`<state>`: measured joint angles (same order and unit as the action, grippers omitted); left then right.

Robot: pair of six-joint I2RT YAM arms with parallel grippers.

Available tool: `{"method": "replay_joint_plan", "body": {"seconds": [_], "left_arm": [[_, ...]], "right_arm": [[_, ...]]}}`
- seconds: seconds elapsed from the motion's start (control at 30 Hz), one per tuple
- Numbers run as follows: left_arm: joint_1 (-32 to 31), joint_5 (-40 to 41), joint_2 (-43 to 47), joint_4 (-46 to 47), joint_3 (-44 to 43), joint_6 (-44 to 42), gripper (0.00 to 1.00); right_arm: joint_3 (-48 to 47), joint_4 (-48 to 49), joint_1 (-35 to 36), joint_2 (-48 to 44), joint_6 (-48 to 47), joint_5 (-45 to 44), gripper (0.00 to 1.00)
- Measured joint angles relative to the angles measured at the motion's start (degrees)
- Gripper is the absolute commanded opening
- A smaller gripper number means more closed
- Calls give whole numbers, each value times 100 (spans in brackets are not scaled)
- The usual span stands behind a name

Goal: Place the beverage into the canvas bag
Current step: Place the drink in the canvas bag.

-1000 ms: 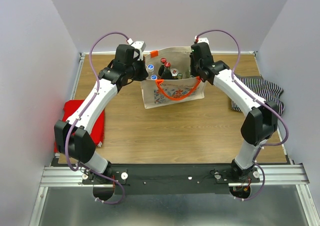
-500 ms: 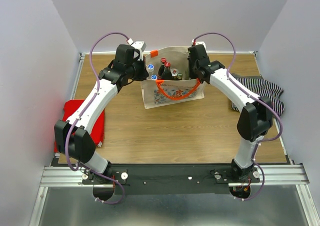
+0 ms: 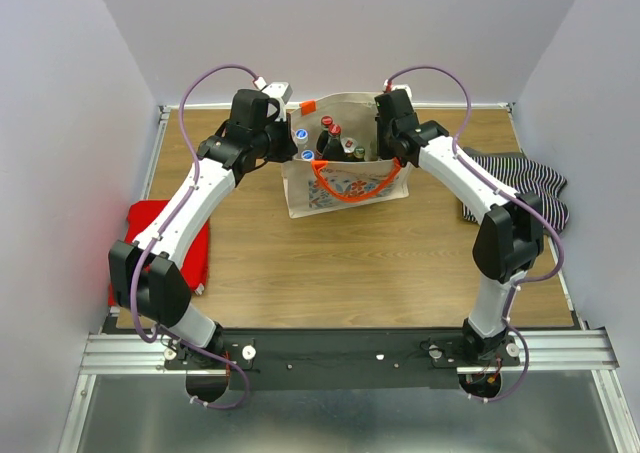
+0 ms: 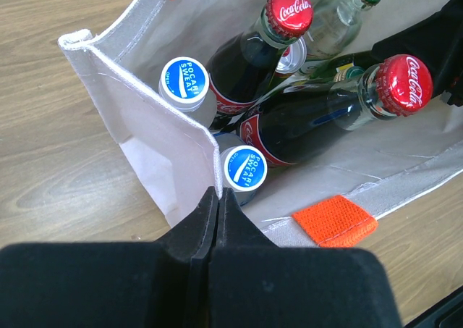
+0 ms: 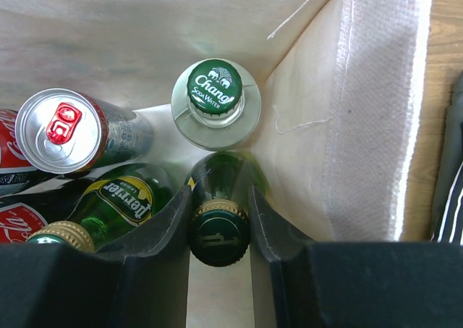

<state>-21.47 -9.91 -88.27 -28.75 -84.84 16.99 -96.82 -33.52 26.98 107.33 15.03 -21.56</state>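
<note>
The canvas bag (image 3: 345,191) stands open at the back of the table, cream with orange handles. My left gripper (image 3: 287,139) is shut on the bag's left rim (image 4: 210,136), pinching the fabric at its fingertips (image 4: 218,192). My right gripper (image 3: 386,141) reaches down into the bag's right side. It is shut on the neck of the beverage, a green glass bottle with a dark green cap (image 5: 218,235), which is upright in the bag's corner by the wall (image 5: 369,125). The right gripper (image 5: 219,198) has one finger on each side of the cap.
Inside the bag are two Coca-Cola bottles (image 4: 289,13), two Pocari Sweat bottles (image 4: 183,78), a Chang soda water bottle (image 5: 215,89), a can (image 5: 61,129) and a Perrier bottle (image 5: 116,198). A red cloth (image 3: 175,243) lies left, a striped cloth (image 3: 525,183) right.
The right gripper has moved slightly down, further into the bag. The left arm and the bag have not moved.
</note>
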Motion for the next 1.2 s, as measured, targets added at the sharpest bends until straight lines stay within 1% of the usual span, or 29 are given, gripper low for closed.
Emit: {"method": "replay_joint_plan", "body": {"seconds": [0.07, 0.1, 0.2, 0.27, 0.37, 0.4, 0.87, 1.2], "left_arm": [[0, 0, 0, -2, 0, 0, 0], [0, 0, 0, -2, 0, 0, 0], [0, 0, 0, 0, 0, 0, 0], [0, 0, 0, 0, 0, 2, 1], [0, 0, 0, 0, 0, 2, 1], [0, 0, 0, -2, 0, 2, 1], [0, 2, 0, -2, 0, 0, 5], [2, 4, 0, -2, 0, -2, 16]], "right_arm": [[-13, -20, 0, 4, 7, 0, 29], [-17, -31, 0, 4, 13, 0, 40], [-31, -72, 0, 4, 37, 0, 50], [-44, -133, 0, 4, 24, -13, 54], [-98, -184, -7, 4, 35, -31, 57], [-118, -192, -7, 4, 37, -35, 59], [-153, -236, -7, 4, 59, -35, 63], [-570, -404, -11, 4, 61, -129, 65]]}}
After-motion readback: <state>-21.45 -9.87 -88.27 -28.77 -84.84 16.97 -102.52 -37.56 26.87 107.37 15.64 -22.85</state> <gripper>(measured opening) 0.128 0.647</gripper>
